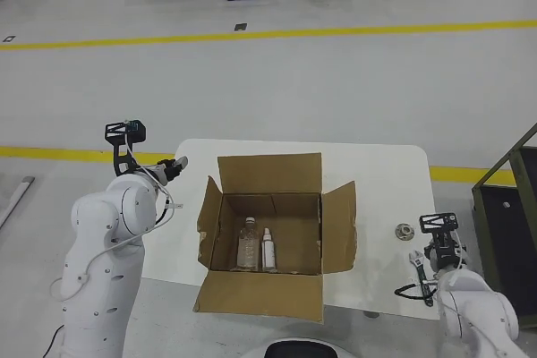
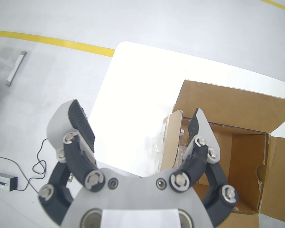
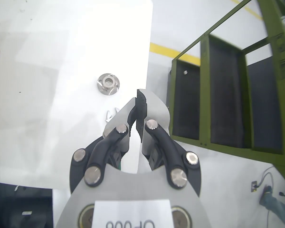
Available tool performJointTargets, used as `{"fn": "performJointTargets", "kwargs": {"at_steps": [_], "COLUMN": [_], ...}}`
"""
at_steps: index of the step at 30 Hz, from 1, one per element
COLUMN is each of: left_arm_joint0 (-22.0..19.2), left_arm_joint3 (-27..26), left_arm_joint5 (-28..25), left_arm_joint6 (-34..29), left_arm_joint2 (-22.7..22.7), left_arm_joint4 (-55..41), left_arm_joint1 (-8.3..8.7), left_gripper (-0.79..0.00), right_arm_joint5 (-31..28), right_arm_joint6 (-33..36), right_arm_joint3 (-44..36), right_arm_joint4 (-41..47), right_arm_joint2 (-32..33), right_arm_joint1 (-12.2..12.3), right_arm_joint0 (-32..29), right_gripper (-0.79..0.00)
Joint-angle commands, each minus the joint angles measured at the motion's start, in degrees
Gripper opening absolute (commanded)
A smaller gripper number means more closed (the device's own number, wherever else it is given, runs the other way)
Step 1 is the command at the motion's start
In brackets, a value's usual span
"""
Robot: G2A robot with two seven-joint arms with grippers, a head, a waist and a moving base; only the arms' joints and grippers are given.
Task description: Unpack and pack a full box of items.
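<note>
Left gripper [image 2: 135, 110], fingers spread wide and holding nothing, hangs above the left side of the table [image 2: 133, 72], just beside the cardboard box [image 2: 228, 100]. That wide spread looks ready for reaching inside. Right gripper [image 3: 139, 97], pads pressed together on nothing, is at the table's right edge, well apart from the box and on the move near the wrench. Near it lies a metal flange [image 3: 108, 84], seemingly already unpacked. The box stands mid-table with all four flaps folded outward, which keeps the opening free. Inside, side by side on the bottom, lie a clear bottle [image 1: 248, 242] and a slimmer white bottle [image 1: 268, 251].
</note>
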Motion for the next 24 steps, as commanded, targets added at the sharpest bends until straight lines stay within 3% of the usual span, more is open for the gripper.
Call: {"fn": "performJointTargets", "kwargs": {"at_steps": [1,7,12,24], "left_arm_joint0": [0.0,0.0,0.0,0.0], "left_arm_joint3": [0.0,0.0,0.0,0.0], "left_arm_joint5": [0.0,0.0,0.0,0.0], "left_arm_joint6": [0.0,0.0,0.0,0.0], "left_arm_joint2": [0.0,0.0,0.0,0.0], "left_arm_joint4": [0.0,0.0,0.0,0.0], "left_arm_joint1": [0.0,0.0,0.0,0.0], "left_gripper": [0.0,0.0,0.0,0.0], "right_arm_joint5": [-1.67,-9.66,-14.6,-14.87], "right_arm_joint6": [3.42,16.42,22.96,23.12], "right_arm_joint3": [3.0,9.79,12.05,10.53], "right_arm_joint4": [4.0,11.23,11.08,7.64], "right_arm_joint2": [1.06,3.76,3.53,3.55], "right_arm_joint1": [0.0,0.57,1.1,1.35], "right_arm_joint0": [2.85,9.77,12.96,12.57], "right_gripper": [-0.785,-0.785,-0.785,-0.785]}}
